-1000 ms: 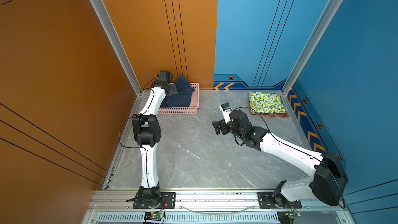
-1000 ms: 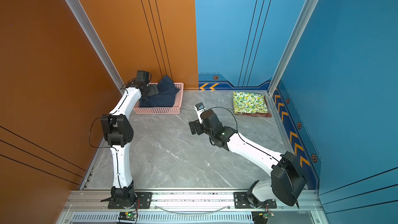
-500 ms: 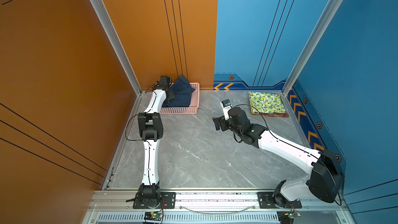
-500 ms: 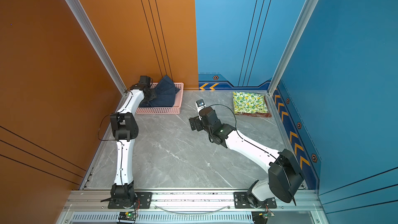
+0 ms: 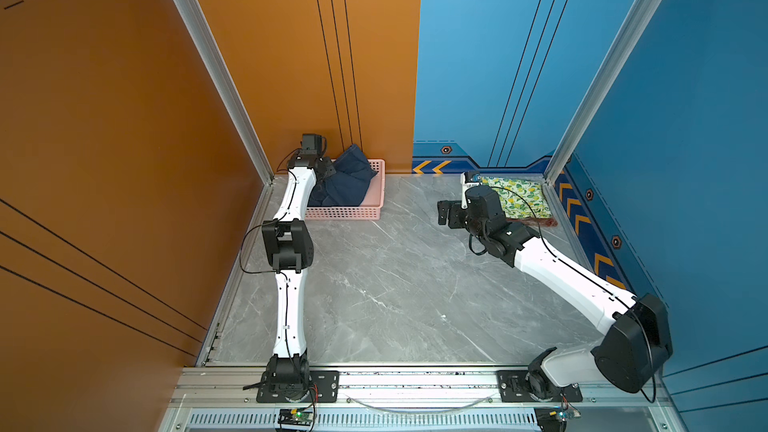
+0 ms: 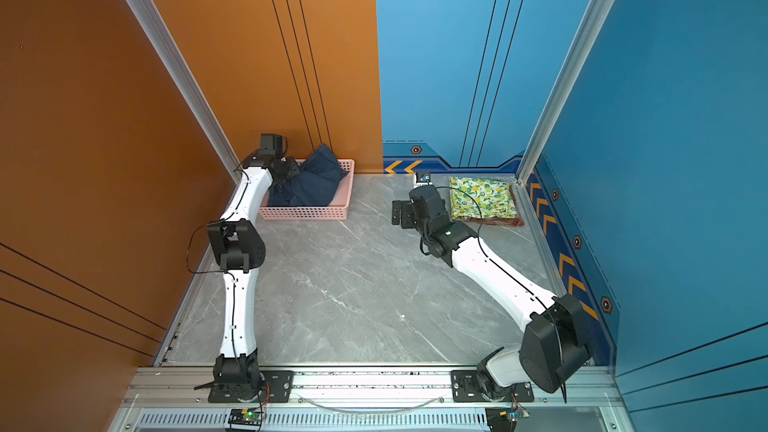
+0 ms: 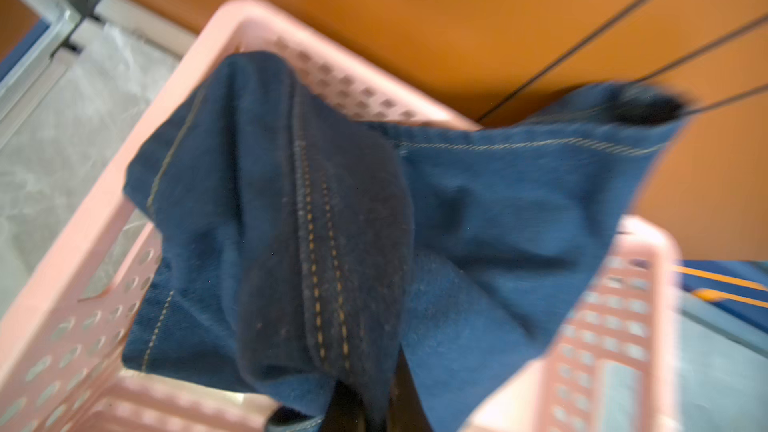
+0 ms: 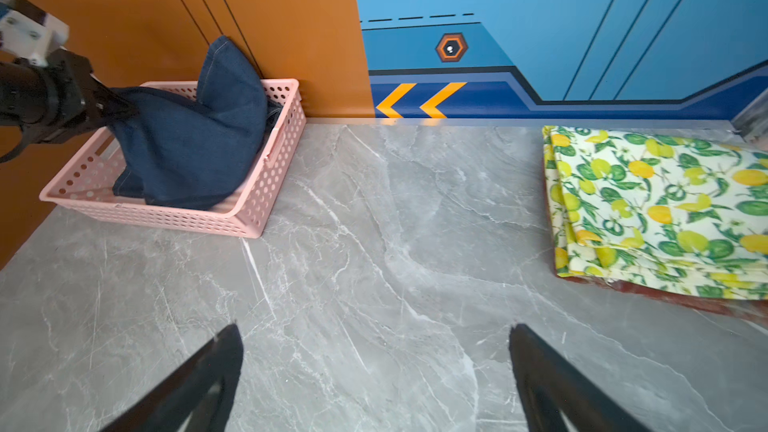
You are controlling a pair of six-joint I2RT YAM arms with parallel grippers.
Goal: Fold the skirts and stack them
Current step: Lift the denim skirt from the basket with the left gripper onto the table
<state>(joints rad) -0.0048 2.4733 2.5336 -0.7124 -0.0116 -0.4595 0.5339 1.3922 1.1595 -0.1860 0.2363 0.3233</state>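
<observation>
Denim skirt (image 5: 347,184) bunched inside the pink basket (image 5: 345,213), one corner peaked above the basket's far rim against the orange wall.

Left wrist view only: double orange stitching along a dark seam, blurred, with the point of grip hidden at the frame's edge.

Right wrist view only: left gripper (image 8: 110,108) clamped tight on a fold of denim above the basket's left end, cloth drawn taut from the jaws.

Left arm stretched along the basket's left side, elbow bent near its front corner.

Lemon-print skirt (image 5: 521,199) folded flat well right of the basket, lying on the plaid skirt (image 5: 538,222), which shows only as a rust-red edge.

Right gripper (image 8: 374,332) empty, jaws spread wide, hovering over bare grey table (image 5: 395,284) between basket and folded pile.

In a top view, right wrist (image 5: 482,205) overlapping the pile's basket-side edge.
</observation>
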